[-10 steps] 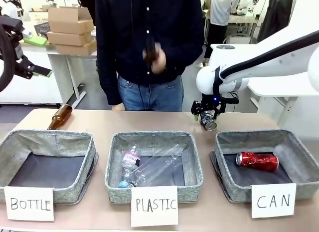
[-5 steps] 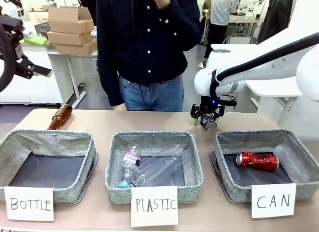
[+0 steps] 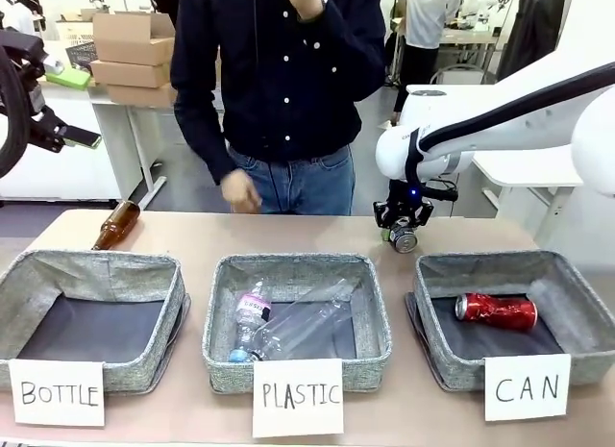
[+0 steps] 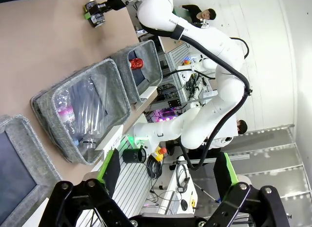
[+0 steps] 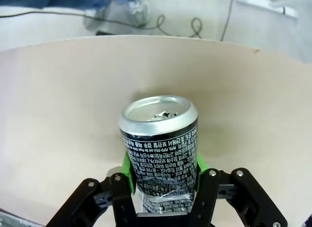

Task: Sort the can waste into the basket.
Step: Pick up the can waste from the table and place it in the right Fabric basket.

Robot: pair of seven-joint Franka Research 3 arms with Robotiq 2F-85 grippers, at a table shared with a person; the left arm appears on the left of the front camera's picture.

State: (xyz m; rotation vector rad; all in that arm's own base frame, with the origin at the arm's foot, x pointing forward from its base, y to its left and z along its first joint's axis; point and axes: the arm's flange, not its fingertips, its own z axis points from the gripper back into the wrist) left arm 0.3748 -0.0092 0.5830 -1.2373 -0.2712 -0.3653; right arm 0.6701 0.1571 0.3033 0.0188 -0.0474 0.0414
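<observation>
Centrally, a dark drink can (image 5: pixel 159 139) with white print and a silver top sits clamped between the green pads (image 5: pixel 127 164) of the right gripper (image 3: pixel 403 228), which hangs above the far part of the table (image 3: pixel 288 237), behind the three bins. The right wrist view shows the can's opened top facing away from the wrist, with bare tabletop beyond it. The front view shows it still down at the table surface, most likely to be lifted over a bin wall and dropped in. Its fingers are closed to the can's width, one pad pressed against each side.

Nearer the robot and to the right stands the grey fabric basket (image 3: pixel 567 274) with a paper sign reading "CAN" (image 3: pixel 527 386). A shiny red can (image 3: pixel 496 310) already lies on its side on the dark bottom, so one of the two cans seems sorted and the held one is what remains.

Left of it, the middle bin (image 3: pixel 293 266) signed "PLASTIC" holds a clear plastic bottle (image 3: pixel 288 328). The leftmost bin (image 3: pixel 91 266), signed "BOTTLE", looks empty. A brown glass bottle (image 3: pixel 115 224) lies on the table behind it.

Up at the left edge, the left gripper (image 4: pixel 165 171) stays away from the work; its wrist view shows its fingers spread wide, holding nothing.

A person (image 3: pixel 279 82) in a dark shirt stands at the far side, one hand (image 3: pixel 236 191) hanging just above the table edge.
</observation>
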